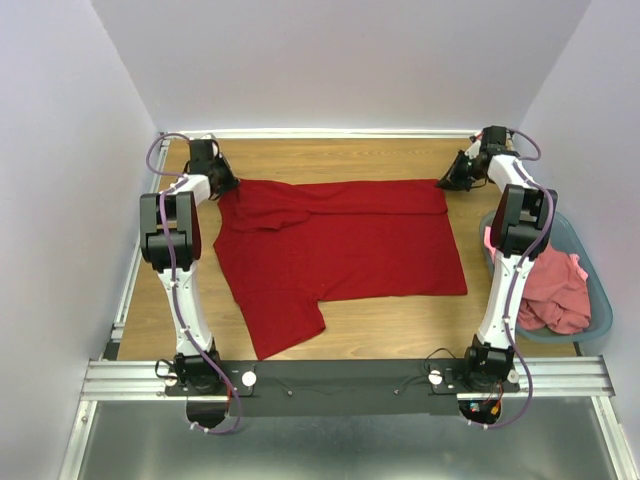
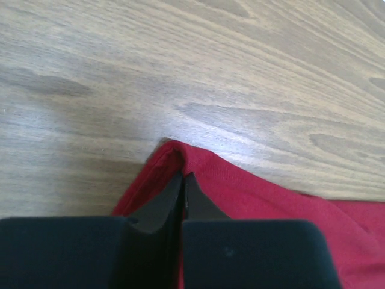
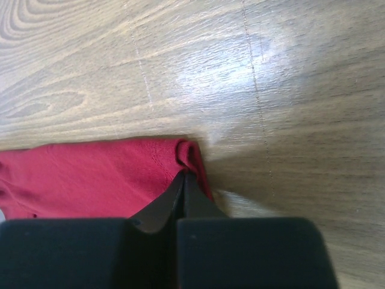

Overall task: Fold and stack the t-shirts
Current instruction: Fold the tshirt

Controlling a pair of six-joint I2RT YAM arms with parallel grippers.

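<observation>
Left gripper (image 2: 183, 177): jaws pinching the dark red t-shirt (image 1: 340, 245) at its far-left corner.
Right gripper (image 3: 183, 176): pinching its far-right corner.
Long axis: runs left-right between them.

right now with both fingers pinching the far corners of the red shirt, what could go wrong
The left fingers and right fingers each pinch only a thin edge of the dark red cotton t-shirt; a corner may slip out when lifted. The cloth near the left corner lies rumpled, so the fold could come out uneven.
</observation>
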